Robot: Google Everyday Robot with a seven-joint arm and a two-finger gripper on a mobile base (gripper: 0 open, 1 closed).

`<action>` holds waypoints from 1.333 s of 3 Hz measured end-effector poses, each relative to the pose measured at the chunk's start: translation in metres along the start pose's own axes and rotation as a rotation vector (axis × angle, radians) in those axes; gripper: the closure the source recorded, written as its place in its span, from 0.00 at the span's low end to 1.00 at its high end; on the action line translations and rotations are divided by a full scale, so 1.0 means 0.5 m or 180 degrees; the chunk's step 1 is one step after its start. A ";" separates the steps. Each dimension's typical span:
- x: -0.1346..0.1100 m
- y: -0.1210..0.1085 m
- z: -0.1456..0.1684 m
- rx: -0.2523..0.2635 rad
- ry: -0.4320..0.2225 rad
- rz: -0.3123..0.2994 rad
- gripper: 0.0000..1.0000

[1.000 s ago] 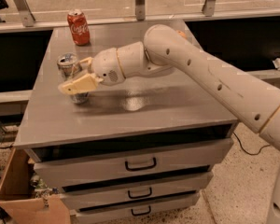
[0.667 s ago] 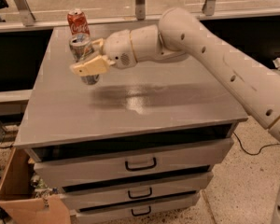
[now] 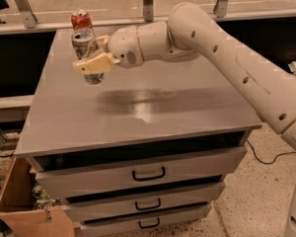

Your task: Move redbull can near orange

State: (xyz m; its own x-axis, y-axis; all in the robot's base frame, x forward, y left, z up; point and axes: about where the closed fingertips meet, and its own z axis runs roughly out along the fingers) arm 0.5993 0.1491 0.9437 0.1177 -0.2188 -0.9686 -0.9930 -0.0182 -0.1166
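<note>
Redbull can (image 3: 84, 39) gripped between fingers of end effector (image 3: 90, 53), held upright over rear-left part of desk (image 3: 153, 117), apparently clear of surface. Red can (image 3: 81, 19) seen just behind it. Orange not seen anywhere in view. Pickup judged done; carry to orange and set-down judged left; target spot could not be told.
</note>
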 end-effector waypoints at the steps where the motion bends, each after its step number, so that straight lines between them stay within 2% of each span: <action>1: 0.010 -0.026 0.004 0.0052 -0.0010 -0.0041 1.00; 2: 0.052 -0.102 -0.015 0.0188 0.0036 -0.0141 1.00; 3: 0.081 -0.187 -0.060 0.0423 0.0071 -0.0249 1.00; 4: 0.064 -0.255 -0.119 0.0712 0.0202 -0.0483 1.00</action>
State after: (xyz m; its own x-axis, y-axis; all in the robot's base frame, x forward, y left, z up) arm 0.7291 0.0865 0.9405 0.2573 -0.2908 -0.9215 -0.9368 0.1588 -0.3117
